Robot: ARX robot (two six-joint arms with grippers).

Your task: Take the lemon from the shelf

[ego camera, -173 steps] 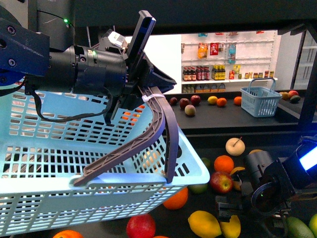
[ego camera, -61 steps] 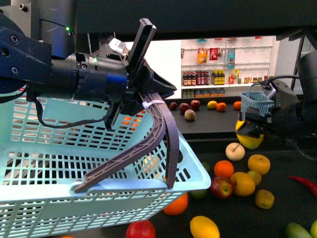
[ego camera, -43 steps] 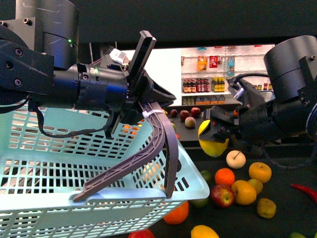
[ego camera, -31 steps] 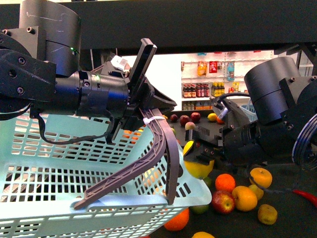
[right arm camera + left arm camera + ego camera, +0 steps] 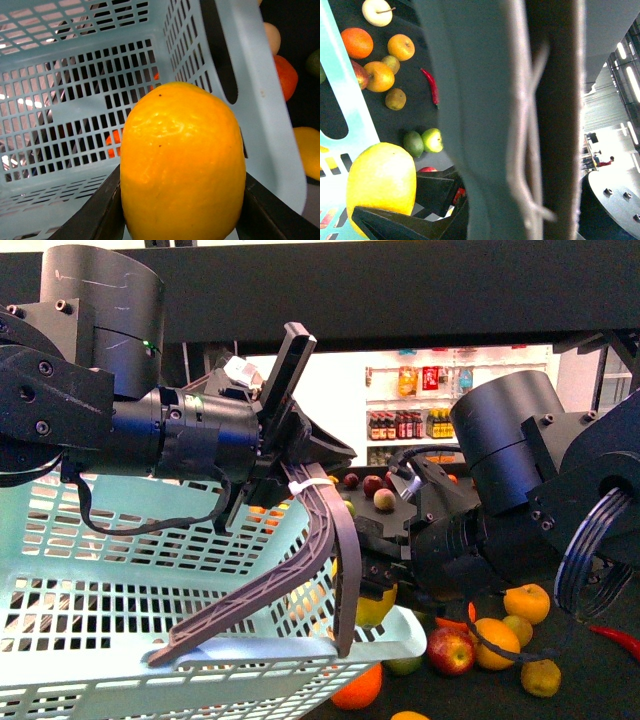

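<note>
My left gripper (image 5: 290,455) is shut on the grey basket handle (image 5: 322,530) and holds the pale blue basket (image 5: 120,620) up at the left. My right gripper (image 5: 375,585) is shut on the lemon (image 5: 372,608), which sits at the basket's right rim, partly hidden behind the handle. In the right wrist view the lemon (image 5: 182,165) fills the space between my dark fingers (image 5: 100,215), over the basket's open inside (image 5: 75,75). The left wrist view shows the handle (image 5: 520,120) close up and the lemon (image 5: 380,185). The black shelf deck (image 5: 590,690) lies below at the right.
Loose fruit lies on the deck: oranges (image 5: 497,642), a red apple (image 5: 449,648), a red chili (image 5: 615,635), and an orange (image 5: 358,690) under the basket. A black upper deck (image 5: 400,290) hangs overhead. White wall shelves of bottles (image 5: 410,425) stand far behind.
My right gripper has carried the lemon from the right, leftward and down, to the basket's right rim. The left arm and basket have stayed almost in place.
</note>
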